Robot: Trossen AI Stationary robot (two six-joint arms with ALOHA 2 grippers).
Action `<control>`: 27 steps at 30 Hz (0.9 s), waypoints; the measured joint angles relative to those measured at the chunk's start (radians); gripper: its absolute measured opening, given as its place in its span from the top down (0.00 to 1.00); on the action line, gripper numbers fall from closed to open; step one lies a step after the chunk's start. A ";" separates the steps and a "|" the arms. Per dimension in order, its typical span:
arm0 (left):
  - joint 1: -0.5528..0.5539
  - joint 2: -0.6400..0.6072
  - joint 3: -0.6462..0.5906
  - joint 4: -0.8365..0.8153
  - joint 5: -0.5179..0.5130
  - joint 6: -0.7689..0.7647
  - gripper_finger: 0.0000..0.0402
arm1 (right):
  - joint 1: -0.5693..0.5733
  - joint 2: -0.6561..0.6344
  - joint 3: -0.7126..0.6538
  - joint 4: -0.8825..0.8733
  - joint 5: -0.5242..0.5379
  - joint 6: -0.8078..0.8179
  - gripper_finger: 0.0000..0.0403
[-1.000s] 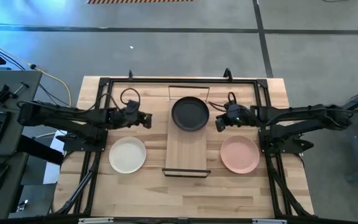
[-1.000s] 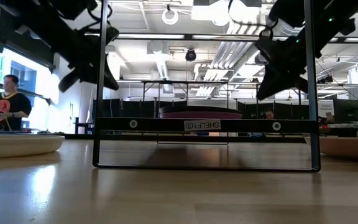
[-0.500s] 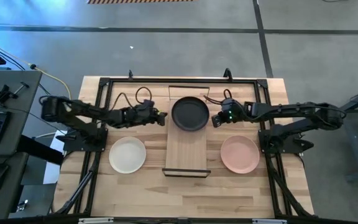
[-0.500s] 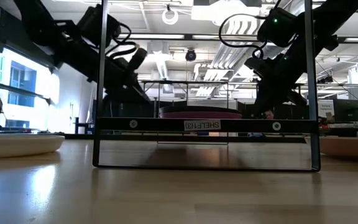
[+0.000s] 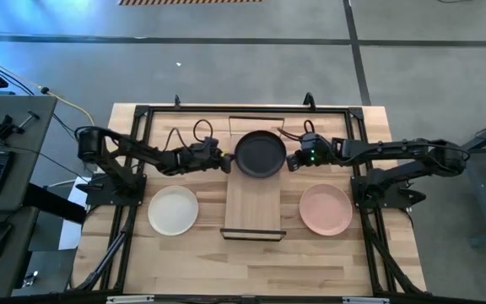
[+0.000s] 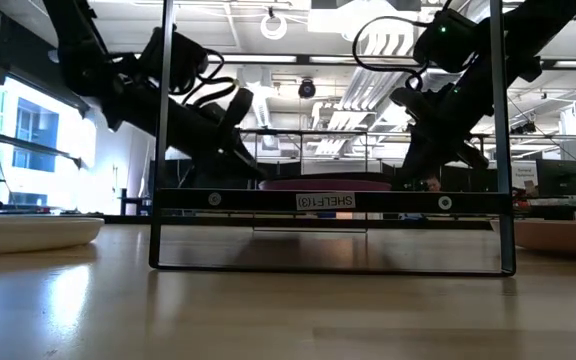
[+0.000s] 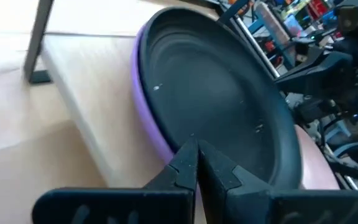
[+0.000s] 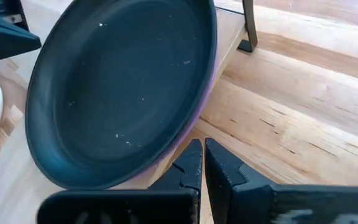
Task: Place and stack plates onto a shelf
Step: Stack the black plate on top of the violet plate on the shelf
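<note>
The black plate (image 5: 258, 155) sits nested on the purple plate (image 7: 146, 112), whose rim just peeks out underneath, both on the far half of the shelf (image 5: 253, 211). A second ago the two arms hung well back from this stack; since then both have closed in. The left gripper (image 5: 224, 161) has travelled farthest and now has its tips right at the stack's left edge, fingers pinched together on nothing. The right gripper (image 5: 290, 160) has crept in to the opposite edge, fingers likewise pressed shut and empty. From its own wrist camera its tips (image 8: 202, 163) sit just beside the plate rim.

The near half of the shelf plank is bare wood up to its black rail (image 6: 333, 201). The cream-white plate (image 5: 173, 210) lies on the table (image 5: 251, 262) left of the shelf, the pale pink plate (image 5: 325, 209) to the right, each well apart from the grippers, with open tabletop toward the near edge.
</note>
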 joint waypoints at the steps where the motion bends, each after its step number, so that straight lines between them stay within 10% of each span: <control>1: 0.000 0.003 0.008 0.003 0.000 0.000 1.00 | 0.000 0.000 0.000 0.000 0.000 0.008 1.00; 27: 0.116 -0.585 0.021 -0.584 -0.113 0.252 1.00 | 0.000 0.119 -0.001 0.146 0.040 0.143 1.00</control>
